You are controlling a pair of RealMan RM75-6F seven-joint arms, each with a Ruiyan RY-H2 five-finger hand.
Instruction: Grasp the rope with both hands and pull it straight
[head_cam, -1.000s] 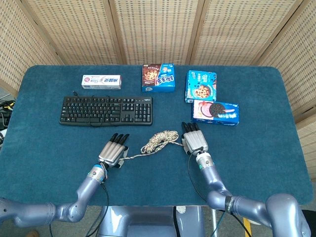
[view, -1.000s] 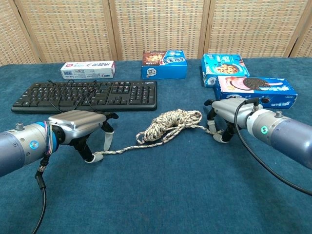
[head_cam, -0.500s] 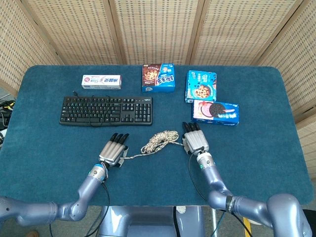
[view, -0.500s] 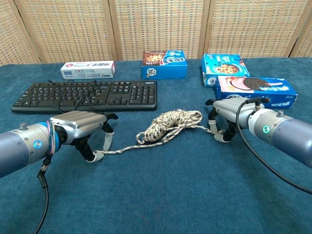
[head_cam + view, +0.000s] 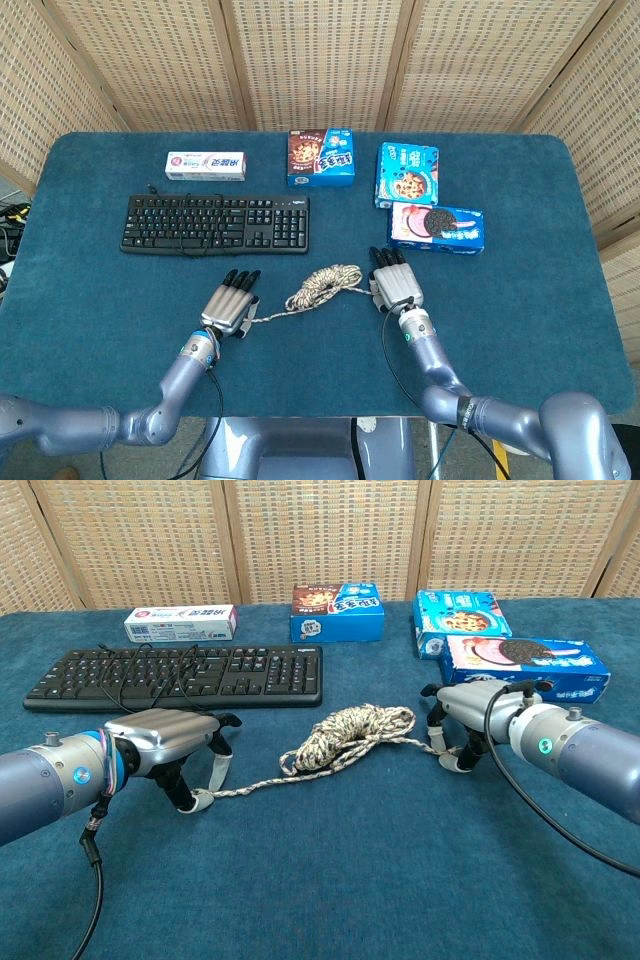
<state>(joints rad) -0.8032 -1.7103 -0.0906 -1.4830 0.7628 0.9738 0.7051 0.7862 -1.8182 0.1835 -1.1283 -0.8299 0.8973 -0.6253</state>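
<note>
A braided beige rope (image 5: 325, 282) lies on the blue table, bunched in a loose coil (image 5: 352, 732) at the middle, with one thin end trailing to each side. My left hand (image 5: 230, 306) (image 5: 165, 742) is palm down over the left end, which it pinches at the cloth between thumb and a fingertip (image 5: 204, 798). My right hand (image 5: 393, 286) (image 5: 472, 716) arches palm down over the right end, its fingertips (image 5: 457, 764) closed around the rope at the table. The rope between the hands is slack.
A black keyboard (image 5: 215, 222) lies behind the left hand. A toothpaste box (image 5: 206, 165), a cookie box (image 5: 320, 157) and two blue biscuit boxes (image 5: 407, 174) (image 5: 436, 228) stand along the back; the nearer one is close behind the right hand. Wicker screens enclose the table.
My left hand has shifted slightly toward the rope's end, its thumb and finger closing on it. The right hand and the coil have hardly moved.
</note>
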